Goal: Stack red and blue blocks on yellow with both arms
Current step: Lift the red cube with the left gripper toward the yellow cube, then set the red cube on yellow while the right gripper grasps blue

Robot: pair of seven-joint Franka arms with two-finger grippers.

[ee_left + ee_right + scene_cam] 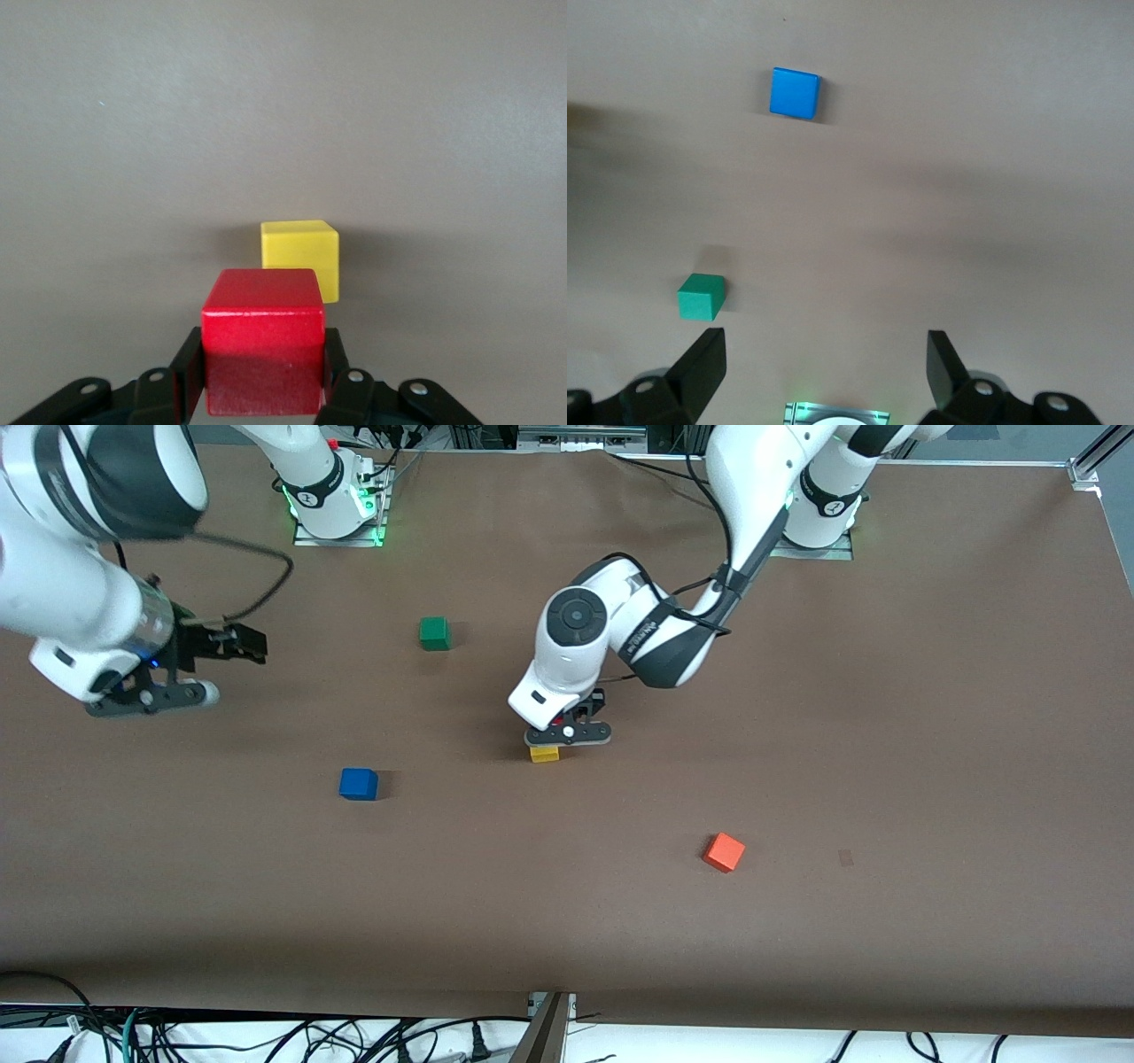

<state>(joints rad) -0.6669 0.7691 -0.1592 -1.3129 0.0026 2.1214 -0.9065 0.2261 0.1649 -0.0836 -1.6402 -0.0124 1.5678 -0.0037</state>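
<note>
My left gripper point(567, 731) is shut on the red block point(263, 341) and holds it low over the middle of the table. The yellow block point(544, 754) lies on the table just under the gripper's edge. In the left wrist view the yellow block point(301, 257) shows close to the red one, behind it and not touching it. The red block is hidden by the hand in the front view. The blue block point(358, 784) lies alone toward the right arm's end and also shows in the right wrist view point(795, 93). My right gripper point(244, 644) is open and empty, raised high over that end.
A green cube point(434, 633) lies nearer the robots' bases than the blue block and also shows in the right wrist view point(701, 297). An orange cube point(724, 852) lies nearer the front camera, toward the left arm's end. The brown table's front edge point(567, 1001) has cables below it.
</note>
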